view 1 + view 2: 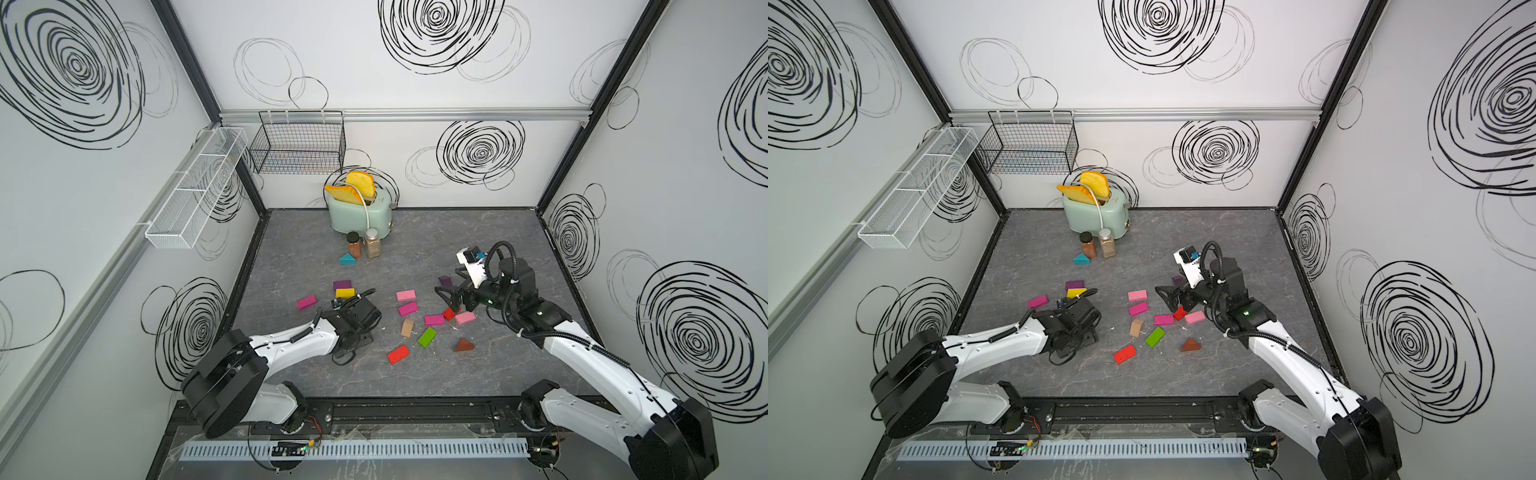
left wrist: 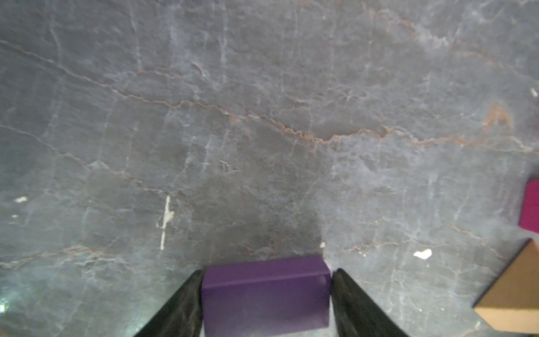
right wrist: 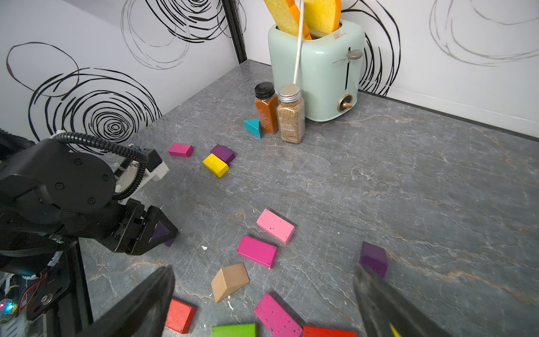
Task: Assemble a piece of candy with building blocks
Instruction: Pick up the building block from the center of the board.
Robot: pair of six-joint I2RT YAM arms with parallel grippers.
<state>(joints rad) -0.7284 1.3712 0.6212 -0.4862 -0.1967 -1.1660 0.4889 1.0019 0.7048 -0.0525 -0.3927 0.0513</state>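
Note:
My left gripper (image 2: 267,291) is shut on a purple block (image 2: 265,294), a finger pressed against each side, low over the table. From the right wrist view this block (image 3: 160,233) shows between the left fingers. My right gripper (image 3: 262,280) hangs open and empty above a scatter of blocks: tan wedge (image 3: 230,280), magenta bricks (image 3: 256,251), pink brick (image 3: 275,226), green brick (image 1: 427,337), red brick (image 1: 398,354), brown triangle (image 1: 464,345). A purple block (image 3: 373,258) lies by one right finger. Yellow (image 1: 345,293) and purple (image 1: 342,285) bricks touch behind the left wrist.
A mint toaster (image 1: 360,212) with toast stands at the back, two spice jars (image 1: 354,244) and a teal triangle (image 1: 348,259) in front of it. A magenta brick (image 1: 306,302) lies far left. Wire baskets (image 1: 299,143) hang on the walls.

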